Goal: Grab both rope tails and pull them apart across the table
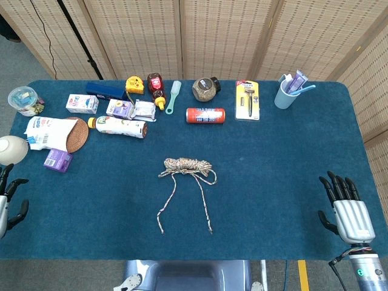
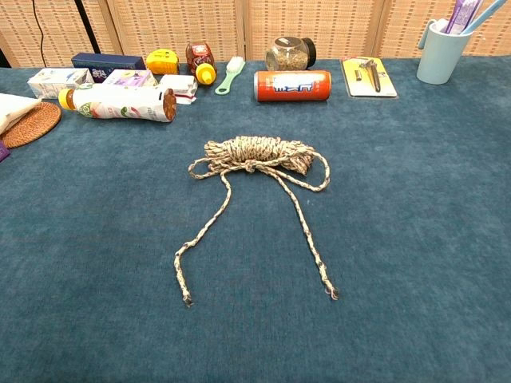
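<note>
A speckled rope bundle (image 1: 187, 165) (image 2: 257, 153) lies at the middle of the blue table. Two tails trail from its knot toward the near edge: the left tail (image 1: 165, 213) (image 2: 190, 255) and the right tail (image 1: 205, 209) (image 2: 313, 247), their ends lying apart on the cloth. My left hand (image 1: 8, 197) hovers over the table's far left edge, fingers apart, holding nothing. Over the right edge of the table my right hand (image 1: 347, 206) stays, fingers spread, empty. Both hands are far from the rope. The chest view shows neither hand.
Along the back stand a red can (image 1: 205, 115), a razor pack (image 1: 247, 99), a blue cup (image 1: 285, 93) with brushes, a jar (image 1: 205, 88), a sauce bottle (image 1: 157, 89), a lying bottle (image 1: 120, 126), several small boxes and a wicker coaster (image 1: 76, 134).
</note>
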`<state>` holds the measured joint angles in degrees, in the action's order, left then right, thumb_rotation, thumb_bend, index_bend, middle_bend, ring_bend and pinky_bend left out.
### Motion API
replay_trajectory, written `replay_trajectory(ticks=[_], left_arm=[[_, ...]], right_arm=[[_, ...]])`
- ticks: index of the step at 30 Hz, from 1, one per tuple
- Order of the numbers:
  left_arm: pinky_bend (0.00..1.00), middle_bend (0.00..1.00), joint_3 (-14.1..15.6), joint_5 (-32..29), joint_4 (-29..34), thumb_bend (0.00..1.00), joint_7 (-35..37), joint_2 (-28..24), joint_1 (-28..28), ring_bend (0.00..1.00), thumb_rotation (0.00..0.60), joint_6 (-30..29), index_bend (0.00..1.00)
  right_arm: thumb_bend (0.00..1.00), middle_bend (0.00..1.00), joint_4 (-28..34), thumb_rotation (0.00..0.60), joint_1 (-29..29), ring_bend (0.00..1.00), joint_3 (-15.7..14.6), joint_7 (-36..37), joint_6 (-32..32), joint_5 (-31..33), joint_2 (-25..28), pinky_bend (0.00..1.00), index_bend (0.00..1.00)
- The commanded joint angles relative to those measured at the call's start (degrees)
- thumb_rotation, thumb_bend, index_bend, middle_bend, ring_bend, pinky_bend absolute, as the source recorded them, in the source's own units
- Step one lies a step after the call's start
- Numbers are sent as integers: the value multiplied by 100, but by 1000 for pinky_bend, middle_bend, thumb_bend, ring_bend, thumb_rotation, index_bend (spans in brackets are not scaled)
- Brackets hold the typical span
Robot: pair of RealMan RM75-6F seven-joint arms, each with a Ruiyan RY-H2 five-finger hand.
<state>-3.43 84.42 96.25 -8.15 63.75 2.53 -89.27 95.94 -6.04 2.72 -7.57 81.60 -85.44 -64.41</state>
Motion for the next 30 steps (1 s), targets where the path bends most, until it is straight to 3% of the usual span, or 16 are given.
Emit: replay_trajectory(ticks=[1,25,30], left_arm=[[0,80,7,-11,3,405,2,-3,3,19,600,22,309],[0,81,19,-12,185,405,16,-220,10,23,600,101,323],[0,81,25,22,208,405,33,-282,36,25,600,140,325]], right_arm=[[388,0,2,600,-1,0,1,-4,6,-6,-1,0,84],[388,61,-45,600,21,23,-22,265,59,-92,7,0,149],[388,94,-107,600,-30,46,-23,465,9,-161,13,0,233]])
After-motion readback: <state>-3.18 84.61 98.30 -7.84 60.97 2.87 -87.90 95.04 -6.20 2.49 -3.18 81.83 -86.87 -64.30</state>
